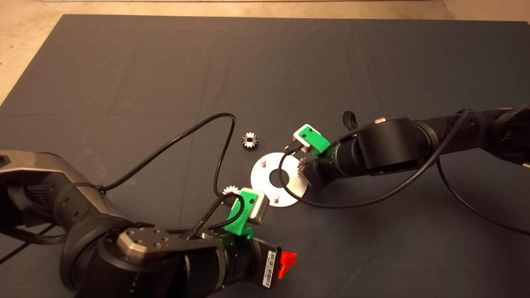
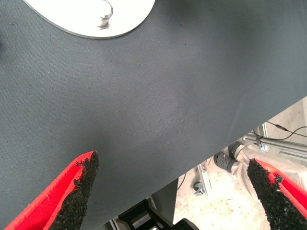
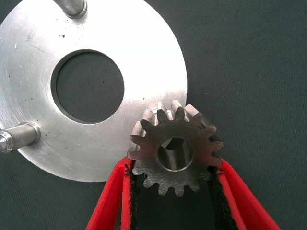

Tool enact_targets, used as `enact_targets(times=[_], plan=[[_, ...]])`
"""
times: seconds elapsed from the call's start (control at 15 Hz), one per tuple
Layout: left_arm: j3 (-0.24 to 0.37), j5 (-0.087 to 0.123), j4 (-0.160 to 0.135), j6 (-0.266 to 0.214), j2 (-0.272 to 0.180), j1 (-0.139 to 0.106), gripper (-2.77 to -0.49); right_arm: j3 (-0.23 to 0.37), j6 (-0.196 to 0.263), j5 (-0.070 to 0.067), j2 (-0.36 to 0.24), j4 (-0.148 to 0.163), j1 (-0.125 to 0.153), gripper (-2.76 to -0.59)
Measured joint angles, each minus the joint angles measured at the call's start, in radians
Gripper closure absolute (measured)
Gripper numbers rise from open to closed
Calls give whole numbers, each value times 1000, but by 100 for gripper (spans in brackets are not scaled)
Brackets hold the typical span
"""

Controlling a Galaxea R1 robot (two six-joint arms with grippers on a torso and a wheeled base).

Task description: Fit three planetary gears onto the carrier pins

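Your dark mat [image 1: 165, 74] covers the counter, and on it lies the flat silver-white carrier disc [image 1: 265, 182] with a round central hole and short silvery carrier pins [image 1: 263, 163] standing near its rim. Your right gripper [image 3: 175, 191] is at the disc's right edge, fingers [image 3: 111, 201] clamped on a dull grey toothed planetary gear [image 3: 175, 153]; through its bore you can see dark mat and a sliver of the disc, no pin's top. Your left gripper [image 2: 172, 191] hangs over bare mat just beside the disc's near edge, fingers spread wide and holding nothing. A second gear [image 1: 249, 140] lies on the mat near the disc's far-left side, and a third gear [image 1: 231, 190] peeks from behind the left wrist.
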Motion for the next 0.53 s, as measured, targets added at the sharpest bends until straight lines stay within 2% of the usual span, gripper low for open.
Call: enact_targets(times=[0.4,0.53], plan=[[0,0,7,-1,0,0,-222,0,0,-4,3,-3,-5,-81],[0,0,9,-1,0,0,-222,-1,0,-13,9,-7,-5,-80]])
